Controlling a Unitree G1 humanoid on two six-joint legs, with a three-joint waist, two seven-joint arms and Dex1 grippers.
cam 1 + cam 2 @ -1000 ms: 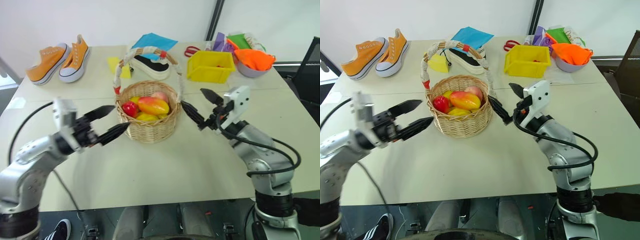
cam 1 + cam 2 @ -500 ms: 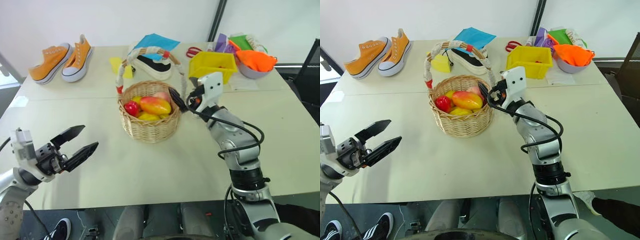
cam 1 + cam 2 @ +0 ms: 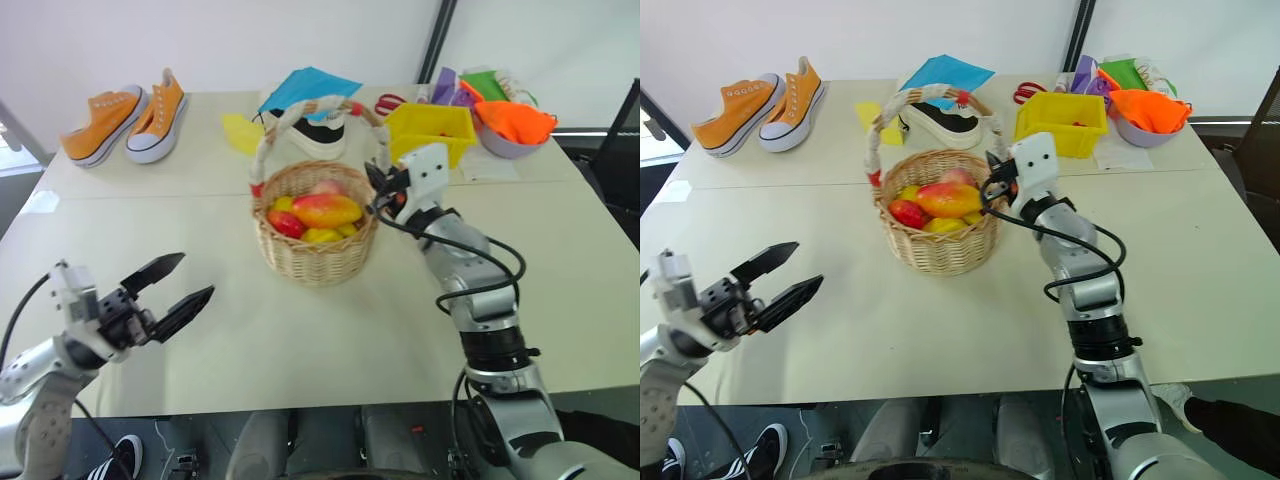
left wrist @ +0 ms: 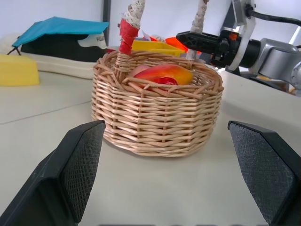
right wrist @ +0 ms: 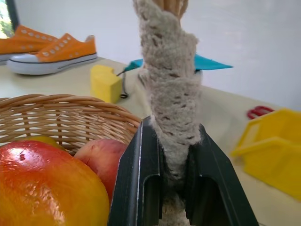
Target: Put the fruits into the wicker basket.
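Pinching round tan wicker basket (image 3: 316, 250) handle, right gripper (image 3: 378, 188) had just closed | left gripper (image 3: 172, 290) spread | mango (image 3: 327, 209) already inside

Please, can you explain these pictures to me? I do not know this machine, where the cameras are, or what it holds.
It is a two-armed robot at a table. Two pictures come from its head, looking down; two come from cameras on its wrists. The basket holds the mango and a red fruit. The right gripper is shut on the basket's handle. The left gripper is open and holds nothing. Behind lie orange shoes, a yellow bin and scissors.
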